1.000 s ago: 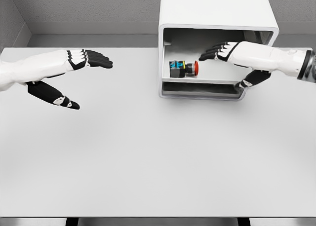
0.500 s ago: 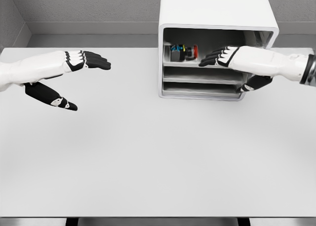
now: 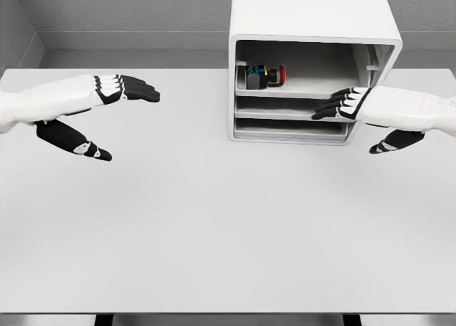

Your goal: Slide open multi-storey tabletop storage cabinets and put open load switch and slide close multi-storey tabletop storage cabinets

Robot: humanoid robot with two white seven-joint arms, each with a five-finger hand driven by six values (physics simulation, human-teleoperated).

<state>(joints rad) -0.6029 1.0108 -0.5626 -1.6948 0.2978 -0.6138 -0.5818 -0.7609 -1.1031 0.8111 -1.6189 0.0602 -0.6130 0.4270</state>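
White cabinet (image 3: pixel 313 16) at your one o'clock holds the switch (image 3: pixel 264 75) in its top drawer; right hand (image 3: pixel 360 107) spread wide before it, left hand (image 3: pixel 92 109) empty, open at nine.

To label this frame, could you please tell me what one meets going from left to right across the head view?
Left hand → storage cabinet with the load switch in its top tray → right hand, fingers spread, holding nothing, just in front of the cabinet's right side.
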